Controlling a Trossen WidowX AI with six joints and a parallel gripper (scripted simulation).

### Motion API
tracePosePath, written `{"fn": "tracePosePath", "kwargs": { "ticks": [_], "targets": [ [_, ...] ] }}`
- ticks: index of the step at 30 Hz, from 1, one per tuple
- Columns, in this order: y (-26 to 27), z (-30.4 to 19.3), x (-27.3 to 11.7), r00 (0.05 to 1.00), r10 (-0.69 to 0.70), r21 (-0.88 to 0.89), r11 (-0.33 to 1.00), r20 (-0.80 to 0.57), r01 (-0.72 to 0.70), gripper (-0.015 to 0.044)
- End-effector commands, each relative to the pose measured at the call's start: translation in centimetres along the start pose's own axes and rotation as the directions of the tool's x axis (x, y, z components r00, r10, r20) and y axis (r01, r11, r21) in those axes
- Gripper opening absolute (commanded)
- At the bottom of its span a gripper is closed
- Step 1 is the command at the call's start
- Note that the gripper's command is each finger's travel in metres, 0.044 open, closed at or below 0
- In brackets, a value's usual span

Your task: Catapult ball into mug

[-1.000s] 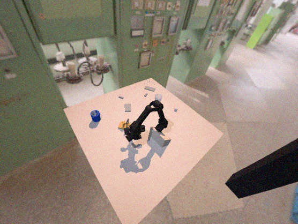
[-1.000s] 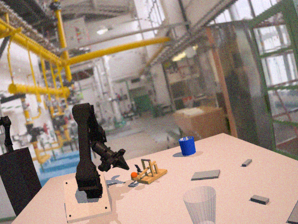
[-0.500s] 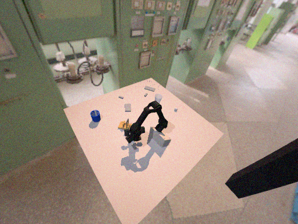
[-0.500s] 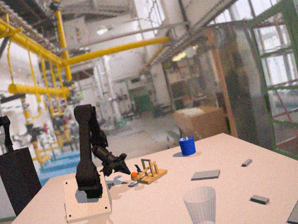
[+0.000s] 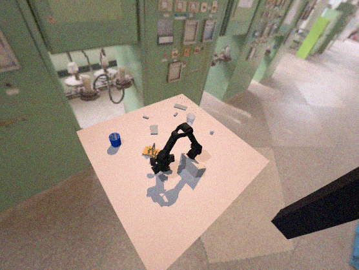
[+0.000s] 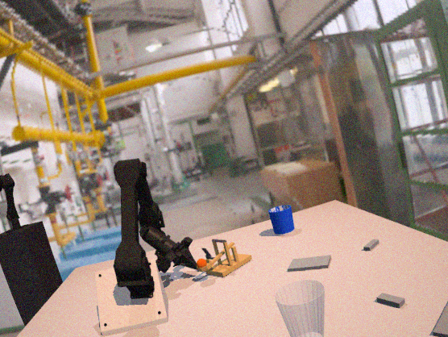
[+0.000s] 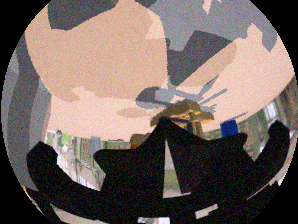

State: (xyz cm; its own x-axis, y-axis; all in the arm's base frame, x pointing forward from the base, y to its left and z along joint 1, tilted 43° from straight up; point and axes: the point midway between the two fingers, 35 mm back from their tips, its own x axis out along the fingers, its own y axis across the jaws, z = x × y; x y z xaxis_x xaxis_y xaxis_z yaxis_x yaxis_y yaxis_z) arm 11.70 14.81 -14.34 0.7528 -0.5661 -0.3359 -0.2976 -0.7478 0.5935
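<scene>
The wooden catapult (image 5: 149,152) (image 6: 235,264) (image 7: 188,108) stands on the table with its throwing arm slanting down toward the robot. The orange ball (image 6: 201,263) sits at the low end of that arm; in the wrist view only a dim orange part of the ball (image 7: 135,141) shows behind the black gripper. The blue mug (image 5: 115,140) (image 6: 282,220) (image 7: 229,128) stands upright, beyond the catapult from the robot. My gripper (image 6: 196,268) (image 7: 164,121) is shut and empty, its tips low beside the ball end of the catapult. Whether they touch it cannot be told.
A clear ribbed cup (image 6: 302,308) (image 5: 190,119) stands on the table. A flat grey slab (image 6: 309,263) (image 5: 153,129) and small grey blocks (image 6: 371,244) (image 6: 390,300) lie on the catapult's far side from the arm's base. The mug stands near a table edge.
</scene>
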Motion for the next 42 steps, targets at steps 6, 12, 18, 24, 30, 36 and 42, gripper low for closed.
{"fn": "tracePosePath", "kwargs": {
  "ticks": [6, 12, 18, 24, 30, 36, 42],
  "targets": [
    [0.4, 1.5, 1.7, 1.0, 0.001, -0.007, 1.0, -0.005, -0.001, 0.0],
    [-1.9, -0.2, -2.8, 1.0, -0.007, -0.003, 1.0, 0.0, 0.007, 0.0],
    [-3.0, -3.4, -10.8, 1.0, -0.011, 0.004, 1.0, 0.002, 0.011, 0.0],
    [-3.3, -2.9, -9.6, 1.0, -0.025, 0.014, 1.0, 0.006, 0.025, 0.0053],
    [-5.4, -3.6, -9.4, 0.995, -0.042, 0.143, 0.989, 0.086, 0.029, 0.021],
    [-8.0, -4.6, -9.2, 0.983, -0.078, 0.304, 0.952, 0.165, 0.025, 0.0368],
    [-10.4, -5.8, -9.1, 0.966, -0.123, 0.456, 0.89, 0.225, 0.007, 0.044]
  ]
}}
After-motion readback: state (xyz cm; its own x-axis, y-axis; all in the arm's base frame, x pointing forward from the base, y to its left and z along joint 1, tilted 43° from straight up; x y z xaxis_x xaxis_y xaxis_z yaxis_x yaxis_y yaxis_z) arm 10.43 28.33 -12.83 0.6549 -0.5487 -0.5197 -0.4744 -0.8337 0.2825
